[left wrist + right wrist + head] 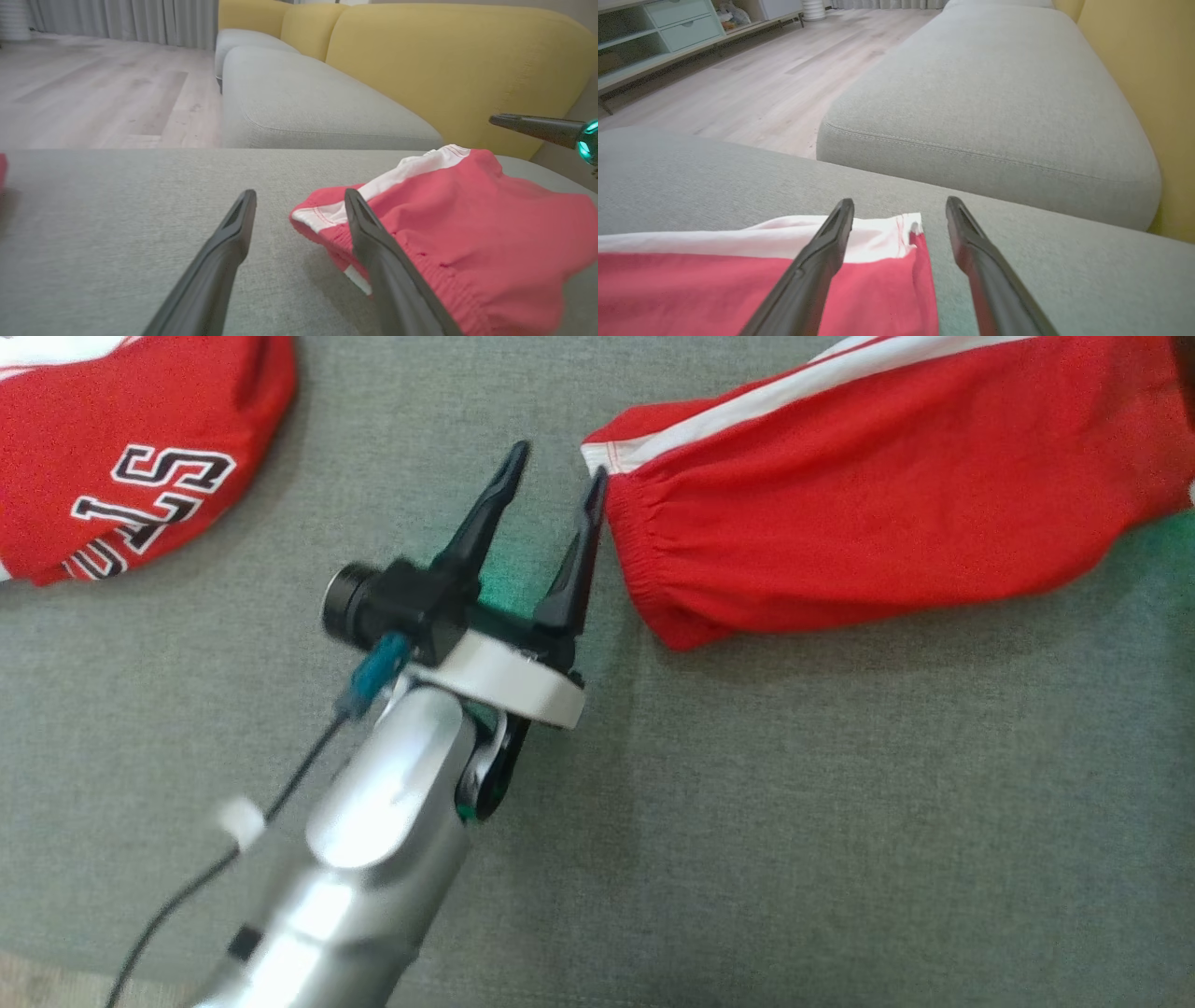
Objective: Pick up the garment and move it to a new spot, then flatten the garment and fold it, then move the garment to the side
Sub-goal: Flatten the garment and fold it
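Grey cushion [747, 821] is carrying two items: red garment [887, 495] is lying at 2 o'clock; lettered red cloth [112, 457] is lying at 10 o'clock, well apart.

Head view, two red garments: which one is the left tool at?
The white-striped garment on the right: the left tool, fingers open, sits beside its gathered edge. The lettered garment lies apart at the upper left.

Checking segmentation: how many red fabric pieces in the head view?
2. A lettered piece at the upper left; a white-striped piece at the upper right, beside the left gripper. They may join outside the frame.
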Controlling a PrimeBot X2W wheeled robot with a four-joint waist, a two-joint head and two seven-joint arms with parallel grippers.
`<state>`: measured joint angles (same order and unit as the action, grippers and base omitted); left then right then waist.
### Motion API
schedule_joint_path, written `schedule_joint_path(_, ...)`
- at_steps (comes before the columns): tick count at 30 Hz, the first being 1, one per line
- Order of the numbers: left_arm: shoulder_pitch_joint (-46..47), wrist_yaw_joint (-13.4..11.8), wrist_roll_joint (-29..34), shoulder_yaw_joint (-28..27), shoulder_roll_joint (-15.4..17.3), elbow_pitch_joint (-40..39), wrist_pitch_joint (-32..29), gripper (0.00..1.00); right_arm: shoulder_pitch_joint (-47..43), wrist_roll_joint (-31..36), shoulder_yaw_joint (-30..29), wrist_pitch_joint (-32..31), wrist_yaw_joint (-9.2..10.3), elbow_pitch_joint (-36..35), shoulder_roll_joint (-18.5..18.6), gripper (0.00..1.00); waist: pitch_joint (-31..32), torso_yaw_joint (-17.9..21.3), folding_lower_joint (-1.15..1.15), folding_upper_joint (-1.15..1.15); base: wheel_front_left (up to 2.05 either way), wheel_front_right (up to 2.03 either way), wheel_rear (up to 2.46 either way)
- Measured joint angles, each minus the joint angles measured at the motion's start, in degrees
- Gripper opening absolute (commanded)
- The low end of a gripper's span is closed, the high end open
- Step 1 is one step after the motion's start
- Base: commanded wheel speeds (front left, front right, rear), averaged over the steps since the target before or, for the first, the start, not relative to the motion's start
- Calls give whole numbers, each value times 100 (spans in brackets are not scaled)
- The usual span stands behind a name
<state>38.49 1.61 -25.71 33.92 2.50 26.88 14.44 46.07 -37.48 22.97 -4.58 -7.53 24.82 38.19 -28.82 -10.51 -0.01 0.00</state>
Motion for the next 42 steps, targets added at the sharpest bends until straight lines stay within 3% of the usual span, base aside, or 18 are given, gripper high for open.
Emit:
schedule_joint_path(9,-1243,-743,944,-735,-8,-1525,21,100,-430,-148,-343,-511,0,1074,-10,100,194,-313,0,0,0,0,0)
schedule_joint_path(12,-1667,-827,1136,-864,-7,-1976,27,100,-560,-175,-402,-724,0,1325,-73,100,256,-462,0,0,0,0,0)
schedule_joint_path(13,-1809,-848,1201,-871,-8,-2063,26,100,-581,-227,-435,-773,0,1344,-78,80,283,-505,0,0,0,0,0)
schedule_joint_path(15,-2099,-867,1315,-871,-8,-2163,26,100,-587,-304,-446,-860,0,1399,-83,0,358,-563,0,0,0,0,0)
schedule_joint_path(22,-2639,-866,1450,-1003,0,-2259,26,100,-878,-337,-498,-603,0,1612,-304,0,669,-489,0,0,0,0,0)
schedule_joint_path(32,-2685,-810,1583,-1117,1,-2217,26,100,-1425,-257,-770,-235,0,1922,-146,0,1076,184,0,0,0,0,0)
schedule_joint_path(37,-2725,-750,1628,-1146,1,-2111,26,100,-1430,32,-1004,41,0,1907,57,0,1200,508,0,0,0,0,0)
schedule_joint_path(42,-2757,-710,1628,-1155,1,-2028,26,100,-1234,22,-1111,88,0,1432,-212,0,1335,654,0,0,0,0,0)
